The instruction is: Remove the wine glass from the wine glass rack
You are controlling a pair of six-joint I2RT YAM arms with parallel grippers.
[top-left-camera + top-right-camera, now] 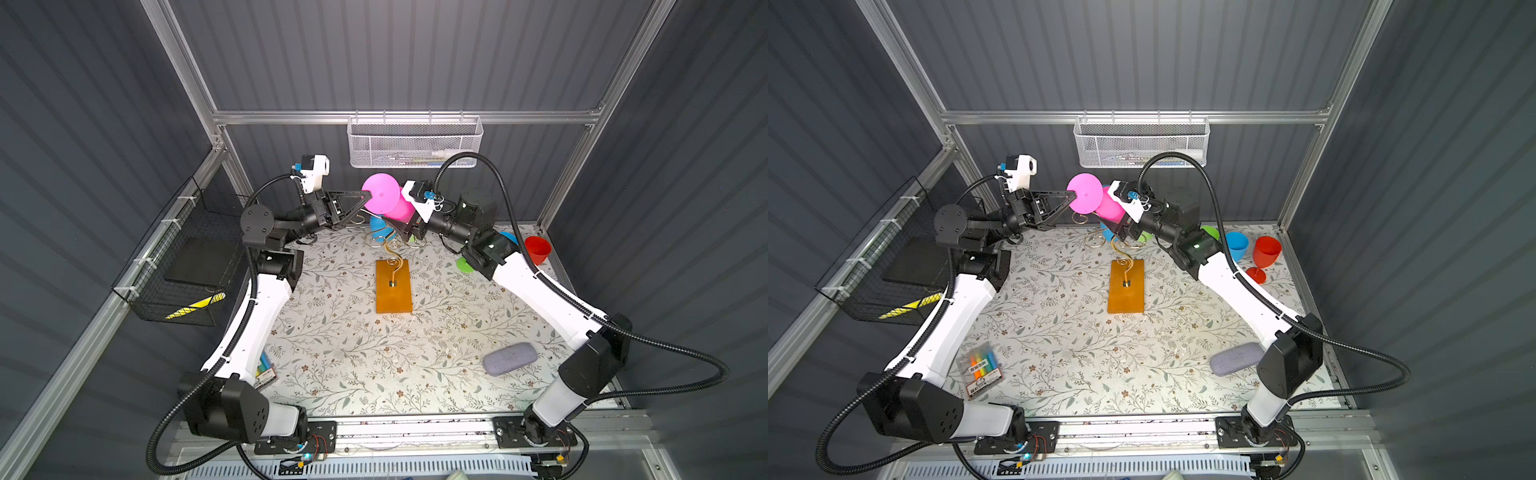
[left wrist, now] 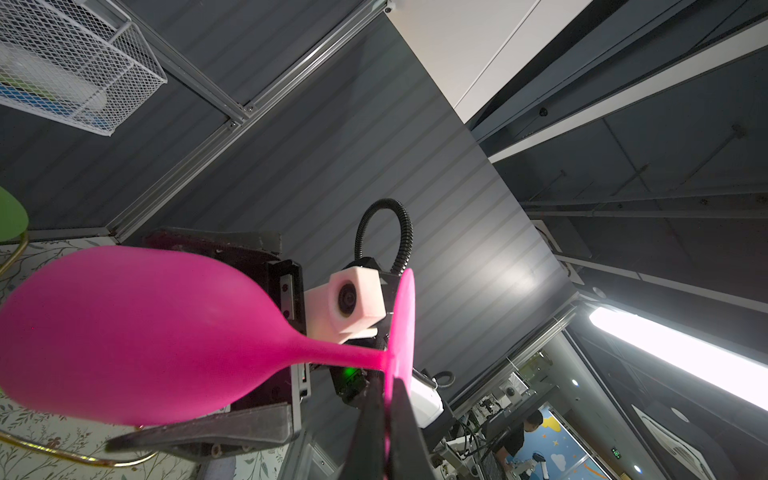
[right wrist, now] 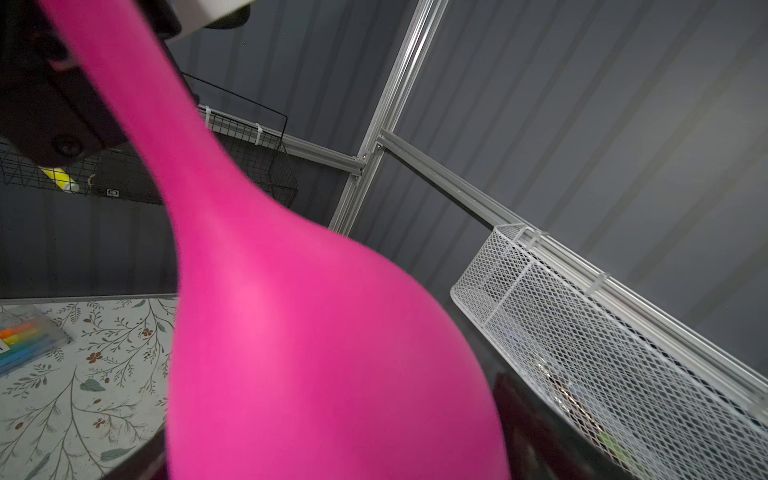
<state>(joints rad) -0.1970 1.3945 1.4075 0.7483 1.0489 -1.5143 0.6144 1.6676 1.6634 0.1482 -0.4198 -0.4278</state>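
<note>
In both top views the glass (image 1: 386, 199) (image 1: 1090, 199) is hanging above the rack's (image 1: 393, 291) (image 1: 1125, 291) scrolls, foot uppermost and leaning toward the left arm, bowl slanting down and right. The left gripper (image 1: 365, 195) (image 1: 1070, 194) is pinching the foot's rim.

In the left wrist view the stem is showing free of any wire. The right gripper (image 2: 133, 340) is straddling the bowl, but whether it is pressing cannot be told.

In the right wrist view the bowl (image 3: 291, 332) is filling the lower middle of the frame.
</note>
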